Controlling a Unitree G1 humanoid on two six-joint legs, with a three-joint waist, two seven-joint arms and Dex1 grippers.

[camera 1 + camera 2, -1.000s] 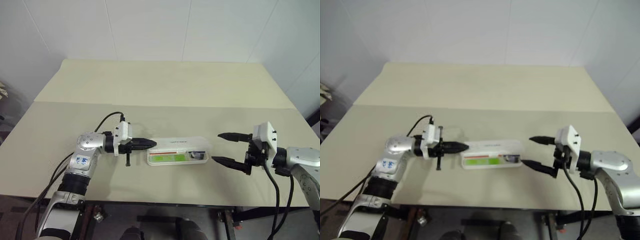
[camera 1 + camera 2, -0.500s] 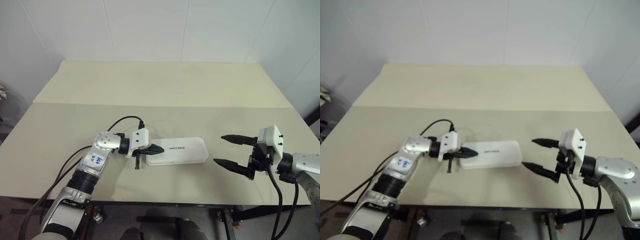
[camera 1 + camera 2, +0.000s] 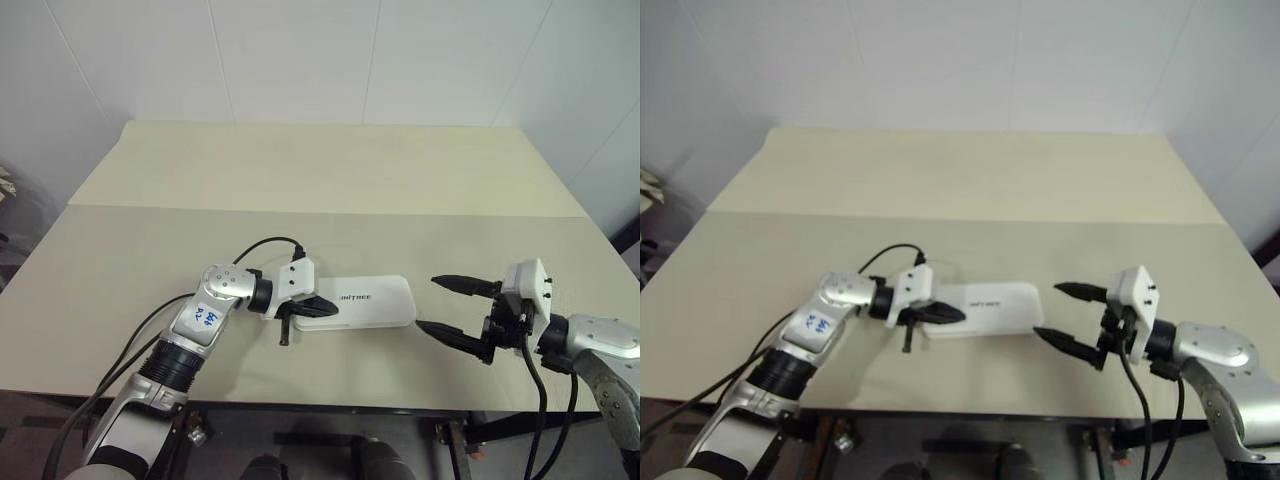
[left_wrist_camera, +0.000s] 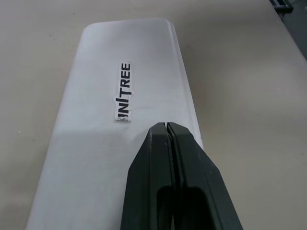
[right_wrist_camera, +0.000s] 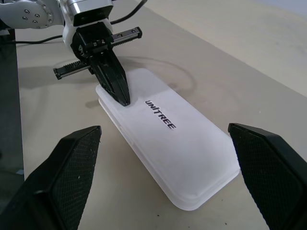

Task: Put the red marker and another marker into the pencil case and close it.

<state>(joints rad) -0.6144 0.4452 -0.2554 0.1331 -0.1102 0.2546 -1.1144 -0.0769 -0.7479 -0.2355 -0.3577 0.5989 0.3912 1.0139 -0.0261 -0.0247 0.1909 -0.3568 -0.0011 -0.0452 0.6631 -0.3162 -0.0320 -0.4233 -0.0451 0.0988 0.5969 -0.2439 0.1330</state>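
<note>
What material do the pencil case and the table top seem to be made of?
The pencil case: likely hard plastic, white and smooth, with rounded moulded corners and a slight sheen. The table: a matte beige sheet, perhaps laminate or board; a seam crosses it, and no grain shows.

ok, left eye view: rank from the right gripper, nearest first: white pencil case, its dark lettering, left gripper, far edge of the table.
1. White flat hard pencil case, lid down; its near end lies just left of the open right gripper.
2. Dark lettering, near the case's middle.
3. Shut left gripper, tips over the case's left end.
4. Far edge of the beige table, at the wall.
</note>
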